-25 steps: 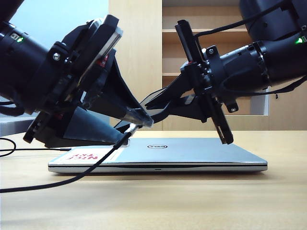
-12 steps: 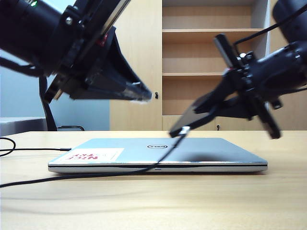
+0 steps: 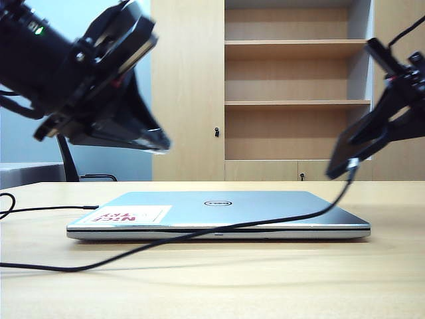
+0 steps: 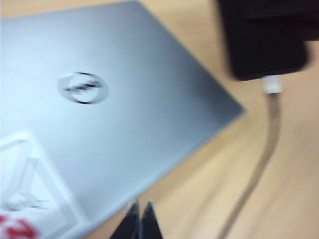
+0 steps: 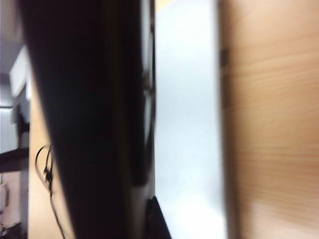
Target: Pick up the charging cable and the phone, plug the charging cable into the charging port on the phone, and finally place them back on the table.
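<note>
Cable (image 3: pixel 219 234) plugged in; right gripper (image 3: pixel 372 136) grips phone (image 3: pixel 362 143) above table (image 3: pixel 279 279) right edge; left gripper (image 4: pixel 140 219) closed, empty. Lower gently, cord slack.

A closed laptop (image 3: pixel 219 212) lies centred on the table (image 3: pixel 265 279), with the left gripper (image 3: pixel 159 143) above at ten o'clock, the phone (image 3: pixel 362 143) in the right gripper (image 3: pixel 352 156) at two o'clock, and the charging cable (image 3: pixel 166 242) trailing from the phone across the laptop's front toward eight o'clock.

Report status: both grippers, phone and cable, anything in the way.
Left gripper shut, empty, raised over the laptop. Right gripper shut on the phone, held in the air at right. Cable plugged in, trailing across the table. Laptop sits below.
</note>
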